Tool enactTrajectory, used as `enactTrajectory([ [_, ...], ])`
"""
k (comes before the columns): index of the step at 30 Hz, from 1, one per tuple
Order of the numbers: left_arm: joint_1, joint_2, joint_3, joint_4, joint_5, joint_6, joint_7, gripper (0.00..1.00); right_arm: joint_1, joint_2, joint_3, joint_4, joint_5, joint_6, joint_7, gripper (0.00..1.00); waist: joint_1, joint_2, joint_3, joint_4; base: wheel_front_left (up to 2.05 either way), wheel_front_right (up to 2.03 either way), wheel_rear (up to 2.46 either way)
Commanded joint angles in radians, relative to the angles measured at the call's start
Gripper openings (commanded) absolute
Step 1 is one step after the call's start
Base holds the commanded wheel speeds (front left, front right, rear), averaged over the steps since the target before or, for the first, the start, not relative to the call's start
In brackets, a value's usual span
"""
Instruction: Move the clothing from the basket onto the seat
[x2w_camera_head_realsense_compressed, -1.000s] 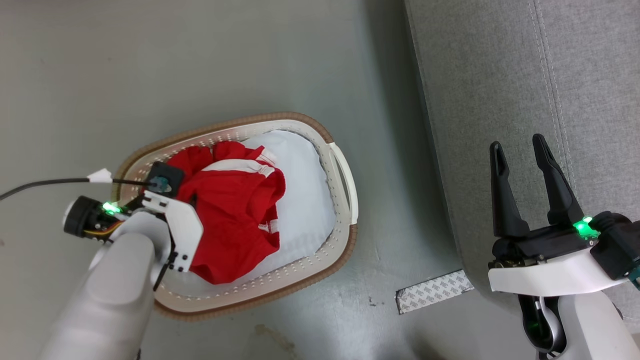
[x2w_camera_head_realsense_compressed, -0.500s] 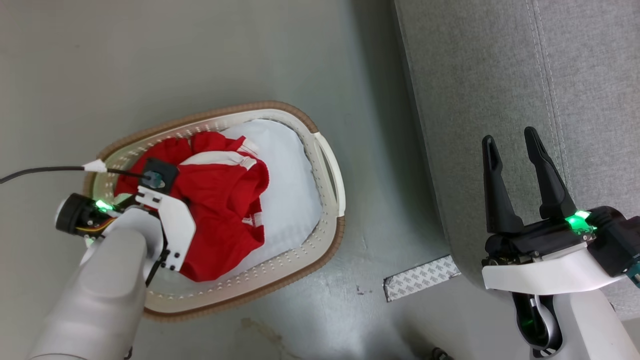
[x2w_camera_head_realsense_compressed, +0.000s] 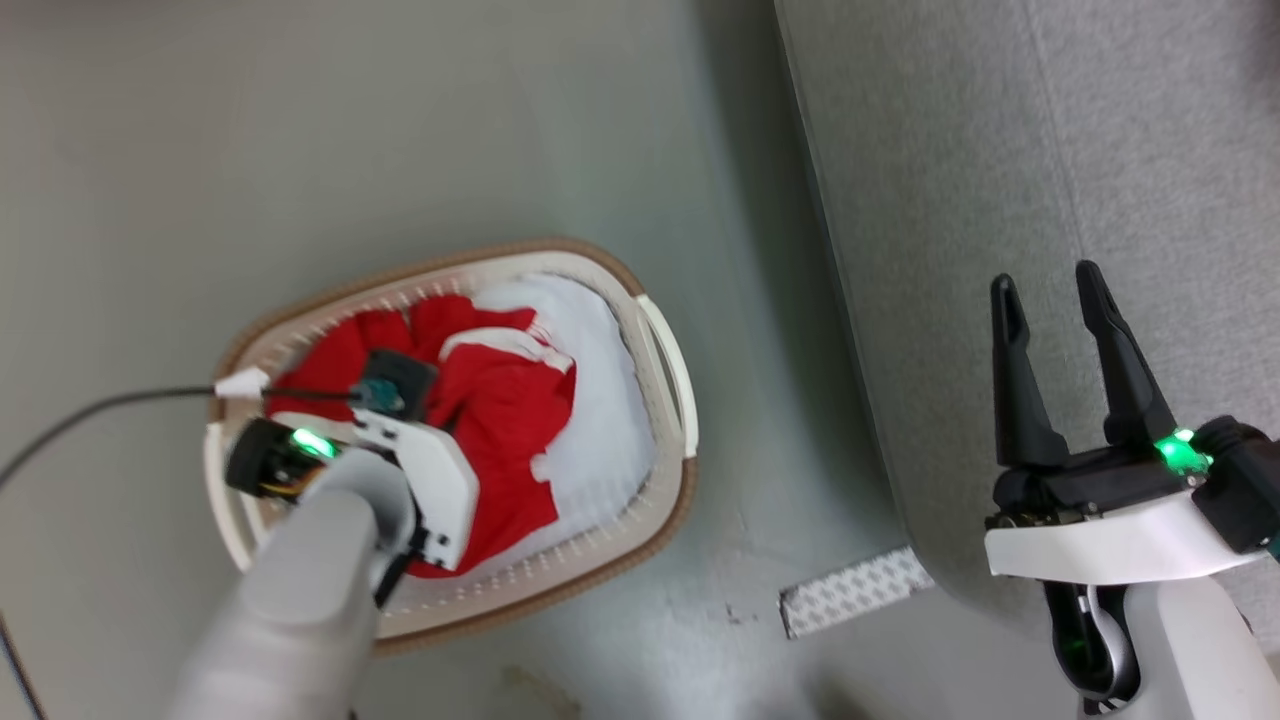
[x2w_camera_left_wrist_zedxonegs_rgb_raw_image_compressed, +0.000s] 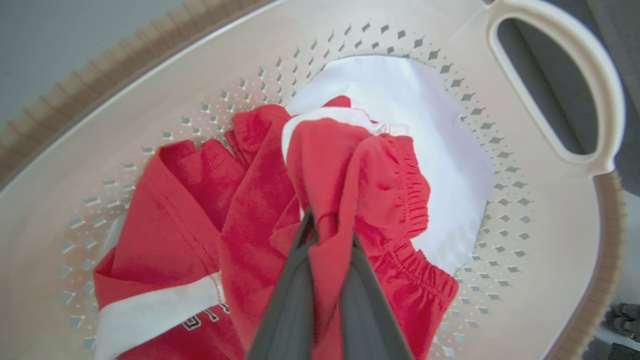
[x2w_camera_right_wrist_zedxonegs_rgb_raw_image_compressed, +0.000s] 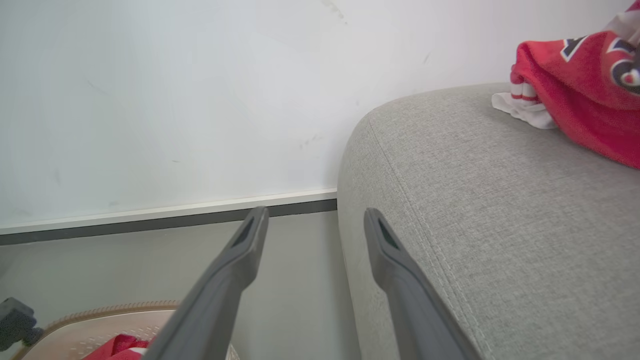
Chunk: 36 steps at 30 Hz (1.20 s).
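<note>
The cream basket (x2w_camera_head_realsense_compressed: 668, 360) with its brown rim stands on the floor left of the grey seat (x2w_camera_head_realsense_compressed: 950, 200). Red clothing (x2w_camera_head_realsense_compressed: 510, 420) with white trim lies bunched inside it. My left wrist hangs over the basket's near left side, hiding the fingers in the head view. In the left wrist view my left gripper (x2w_camera_left_wrist_zedxonegs_rgb_raw_image_compressed: 330, 235) is shut on a fold of the red clothing (x2w_camera_left_wrist_zedxonegs_rgb_raw_image_compressed: 380, 190). My right gripper (x2w_camera_head_realsense_compressed: 1045, 280) stands open over the seat's front edge, holding nothing. In the right wrist view another red garment (x2w_camera_right_wrist_zedxonegs_rgb_raw_image_compressed: 580, 85) with lettering lies on the seat (x2w_camera_right_wrist_zedxonegs_rgb_raw_image_compressed: 475, 200).
A white sheet (x2w_camera_head_realsense_compressed: 600, 440) lines the basket's bottom. A patterned tape strip (x2w_camera_head_realsense_compressed: 850, 590) lies on the grey floor by the seat's corner. A black cable (x2w_camera_head_realsense_compressed: 100, 410) trails from my left wrist. A white wall with a baseboard (x2w_camera_right_wrist_zedxonegs_rgb_raw_image_compressed: 175, 215) stands beyond.
The head camera has shifted. My left arm has moved from the basket's left rim further in over the clothing, which is bunched about as widely as before. The right gripper stays open.
</note>
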Motion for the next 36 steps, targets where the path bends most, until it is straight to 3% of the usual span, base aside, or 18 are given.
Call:
enactTrajectory([
  [1, 0.026, -0.015, 0.006, -0.013, -0.023, -0.005, -0.032, 0.00, 0.022, -0.003, -0.016, 0.011, -0.016, -0.003, 0.001, 1.00, -0.0001, 0.0000, -0.078, 0.041, 0.00, 0.00, 0.00],
  [7, 0.113, -0.060, 0.002, -0.056, -0.101, -0.015, -0.125, 0.00, 0.071, -0.003, -0.040, 0.050, -0.066, -0.003, 0.001, 1.00, -0.0001, 0.0000, -0.253, 0.100, 0.00, 0.00, 0.00],
  [15, 0.228, -0.074, 0.013, -0.157, -0.177, -0.016, -0.191, 0.00, 0.158, -0.003, -0.053, 0.089, -0.109, -0.003, 0.001, 1.00, -0.0001, 0.0000, -0.458, 0.145, 0.00, 0.00, 0.00],
  [25, 0.421, -0.030, 0.056, -0.407, -0.240, 0.008, -0.207, 0.00, 0.292, -0.003, -0.079, 0.126, -0.168, -0.003, 0.001, 1.00, -0.0001, 0.0000, -0.679, 0.178, 0.00, 0.00, 0.00],
  [36, 0.610, 0.053, 0.105, -0.787, -0.298, 0.081, -0.081, 0.00, 0.377, -0.003, -0.079, 0.120, -0.167, -0.003, 0.001, 1.00, -0.0001, 0.0000, -0.782, 0.179, 0.00, 0.00, 0.00],
])
